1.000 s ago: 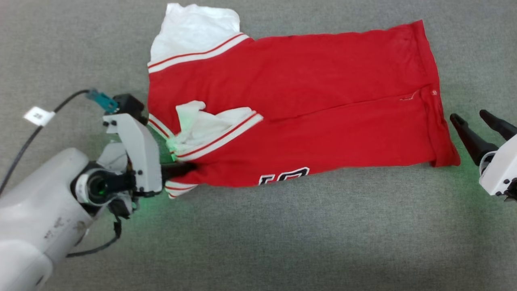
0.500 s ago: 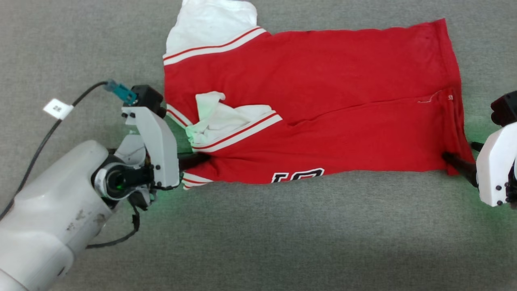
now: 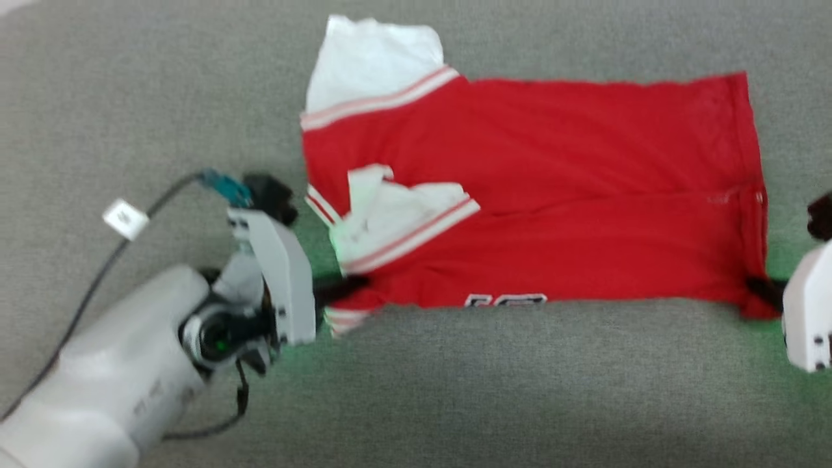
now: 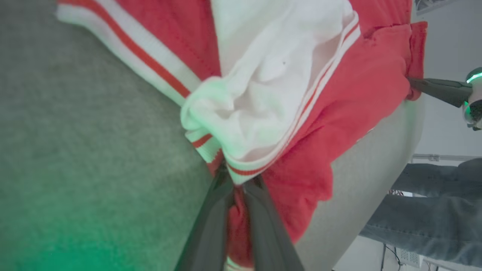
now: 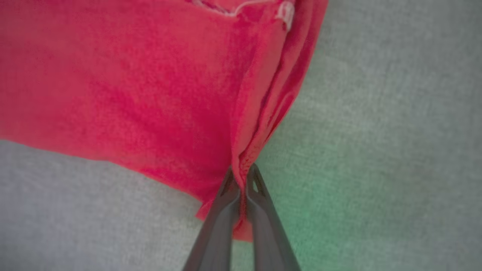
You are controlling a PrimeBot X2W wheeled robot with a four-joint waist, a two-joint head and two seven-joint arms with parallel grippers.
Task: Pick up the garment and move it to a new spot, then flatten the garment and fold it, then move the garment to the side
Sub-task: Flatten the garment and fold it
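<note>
Since a second earlier the right gripper [image 3: 759, 288] had been brought in and closed on the garment [image 3: 552, 188] at its 4 o'clock hem corner, while the left gripper [image 3: 351, 285] was kept pinched on the striped corner at 8 o'clock. The garment was spread on the grey surface [image 3: 455, 390], seemingly folded once lengthwise; further folding and the move aside were judged outstanding

Head view smeared by motion blur, light even and soft, green glow cast at both ends of the worktop [image 3: 455, 390]
</note>
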